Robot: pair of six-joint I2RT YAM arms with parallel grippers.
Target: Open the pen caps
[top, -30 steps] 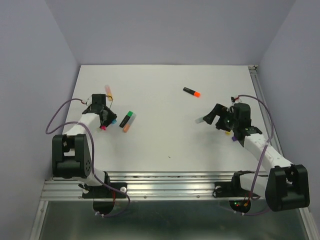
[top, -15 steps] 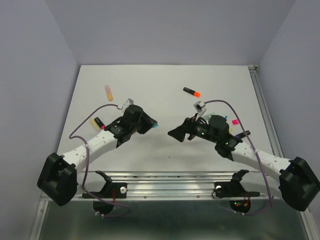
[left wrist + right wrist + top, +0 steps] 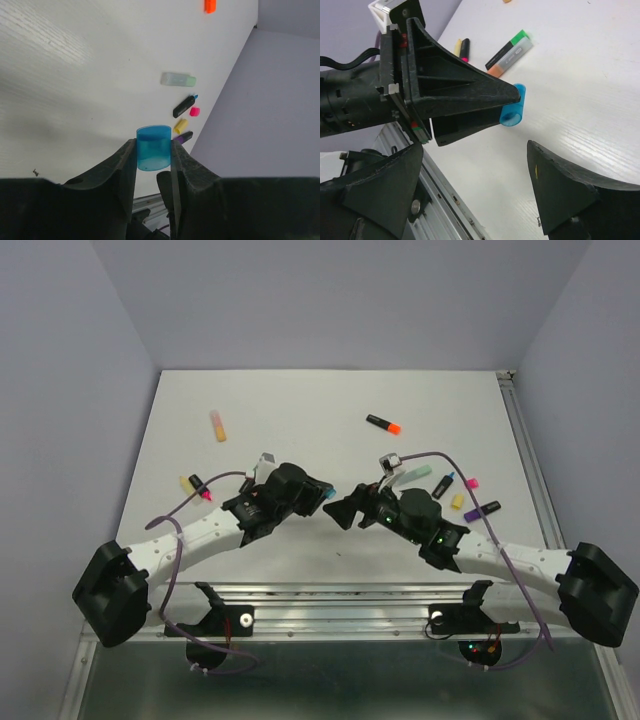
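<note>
The left claw [image 3: 153, 148] clamps the blue cap [image 3: 153, 155] — only its tip shows. The right claw [image 3: 472, 150] (gaping, empty) could close off-centre and knock it loose.

Translucent glossy blue cap [image 3: 153, 149]; matt white table [image 3: 75, 75]

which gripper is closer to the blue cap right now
Left. The left gripper is clamped on the blue cap, which sticks out past its fingertips. The right gripper faces it with jaws open, close but not touching.
</note>
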